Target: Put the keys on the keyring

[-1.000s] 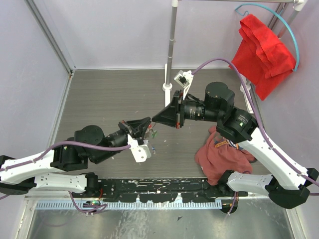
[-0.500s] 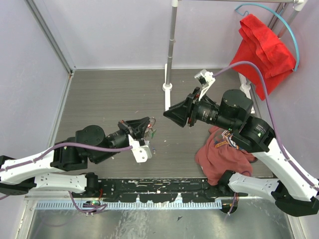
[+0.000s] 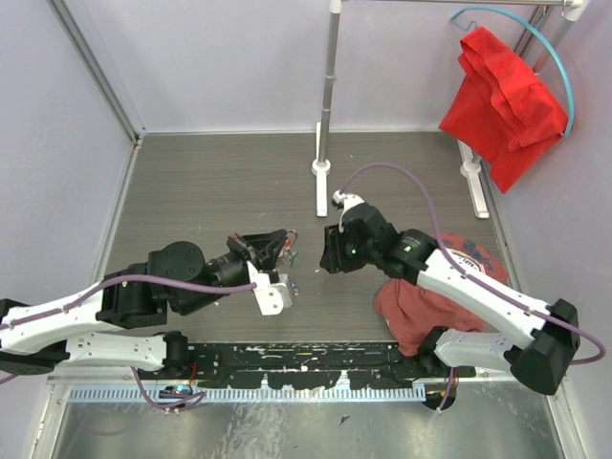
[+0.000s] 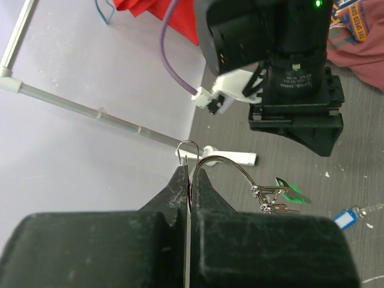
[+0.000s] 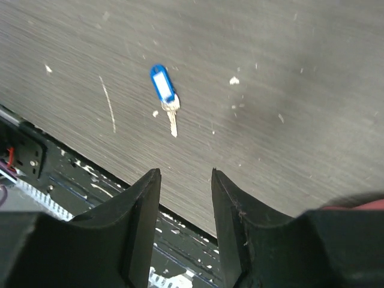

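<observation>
1. The small metal key with a blue plastic tag (image 5: 162, 90) lies flat on the dark grey wood-grain table (image 3: 210, 191), near the front edge. It is held by neither gripper.
2. A crumpled rust-red cloth (image 3: 421, 296) lies on the table under the right arm.
3. The left gripper (image 4: 189, 177) has its jaws pressed fully together on the thin silver wire keyring (image 4: 223, 158). The wire arcs out past the fingertips.
4. A key with a green tag (image 4: 292, 193) hangs on that wire.
5. The right gripper (image 5: 185, 180) hovers over the table opposite the left gripper. Its jaws are partly apart with nothing between them.
6. A bright red cloth (image 3: 502, 96) hangs at the far right.
</observation>
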